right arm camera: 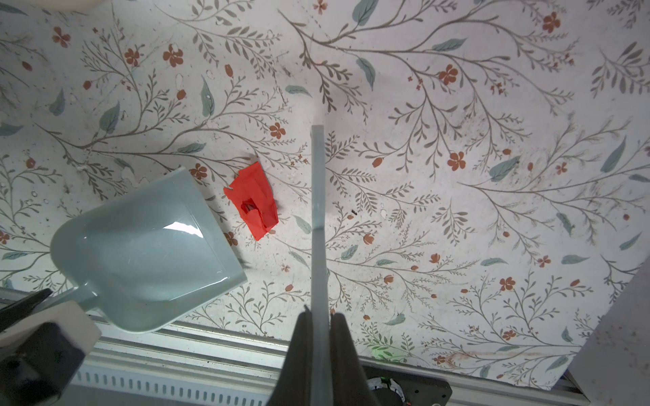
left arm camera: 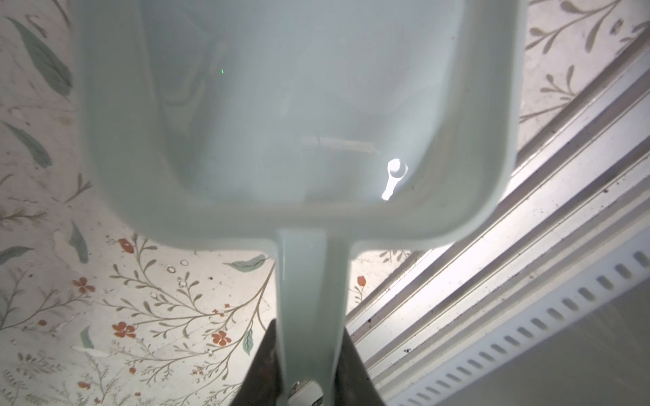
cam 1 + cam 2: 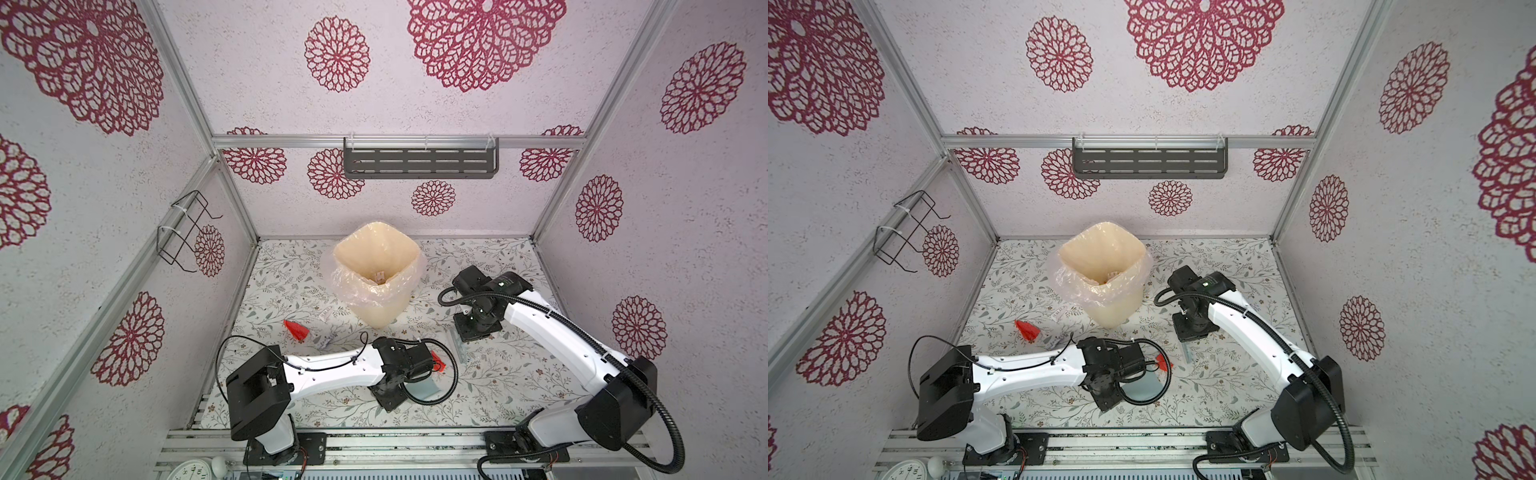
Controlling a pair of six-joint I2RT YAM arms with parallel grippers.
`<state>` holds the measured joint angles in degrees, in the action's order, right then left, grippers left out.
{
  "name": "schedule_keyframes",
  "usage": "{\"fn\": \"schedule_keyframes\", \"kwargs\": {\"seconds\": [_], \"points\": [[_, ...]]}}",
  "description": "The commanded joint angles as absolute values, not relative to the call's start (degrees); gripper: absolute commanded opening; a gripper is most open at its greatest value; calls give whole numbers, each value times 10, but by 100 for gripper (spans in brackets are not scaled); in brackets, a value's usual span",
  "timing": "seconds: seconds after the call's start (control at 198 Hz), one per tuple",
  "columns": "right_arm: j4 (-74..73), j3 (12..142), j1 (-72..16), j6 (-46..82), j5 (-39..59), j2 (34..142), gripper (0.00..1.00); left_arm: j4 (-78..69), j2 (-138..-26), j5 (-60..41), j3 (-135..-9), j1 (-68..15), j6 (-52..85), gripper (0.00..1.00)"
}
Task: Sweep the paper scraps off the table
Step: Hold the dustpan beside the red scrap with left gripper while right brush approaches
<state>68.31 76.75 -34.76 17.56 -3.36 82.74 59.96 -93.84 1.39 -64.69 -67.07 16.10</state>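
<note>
The sweeping looks barely begun: the left claw [image 2: 307, 334] is clamped on the handle of the dustpan [image 1: 147, 253], whose tray looks empty; the right claw [image 1: 320, 323] is pinched tight on the brush [image 1: 318, 211]; one red scrap [image 1: 253, 205] lies on the desk [image 1: 457, 105] between brush and dustpan lip, near both. In a top view another red scrap [image 3: 297, 330] and two white scraps [image 3: 325, 312] lie loose left of the bin [image 3: 376, 266]; by my judgement most paper scraps are yet to be collected.
</note>
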Motion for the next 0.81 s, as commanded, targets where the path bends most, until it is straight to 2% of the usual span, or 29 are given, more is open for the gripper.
{"fn": "schedule_keyframes", "kwargs": {"seconds": [0.0, 0.804], "points": [[685, 782, -356, 168, -56, 832, 0, 573, -946, 14, -640, -662, 156, 0], [655, 768, -387, 172, -24, 862, 0, 552, -967, -25, -629, -639, 159, 0]]}}
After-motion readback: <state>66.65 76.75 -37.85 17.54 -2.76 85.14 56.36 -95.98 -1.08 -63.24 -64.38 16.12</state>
